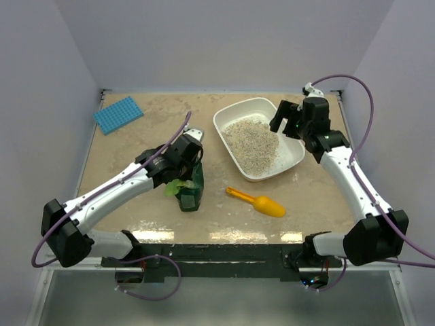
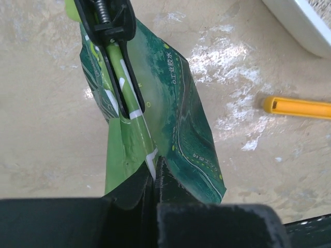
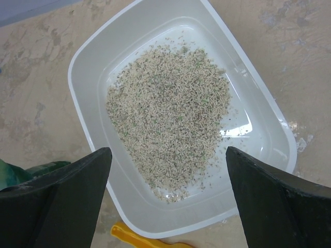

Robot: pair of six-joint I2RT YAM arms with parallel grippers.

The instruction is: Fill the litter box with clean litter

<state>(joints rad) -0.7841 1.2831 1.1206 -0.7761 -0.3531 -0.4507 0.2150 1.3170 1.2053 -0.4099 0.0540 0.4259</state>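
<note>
While the left arm stretches forward and in toward the middle, wrist turned down, the left gripper point(image 1: 193, 160) has its jaws pinched together on the top fold of the green pouch point(image 1: 190, 191), which stands on the surface. From the left wrist view, that grip is tight on the glossy film. On the other side, the right arm reaches up the right edge and bends inward, and the right gripper point(image 1: 285, 119) hangs above the far right end of the litter box point(image 1: 228, 113), jaws spread wide with nothing between them. The count: two arms, one white tray, one heap of clean litter point(image 1: 251, 142) lying inside that tray, one pouch, one orange-yellow scoop point(image 1: 258, 202) lying flat between tray and near edge, and one blue gridded mat point(image 1: 117, 114) at the far left corner. The beige, marbled surface point(image 1: 136, 132) shows pale scuffs, and plain pale walls close it in on three sides.
</note>
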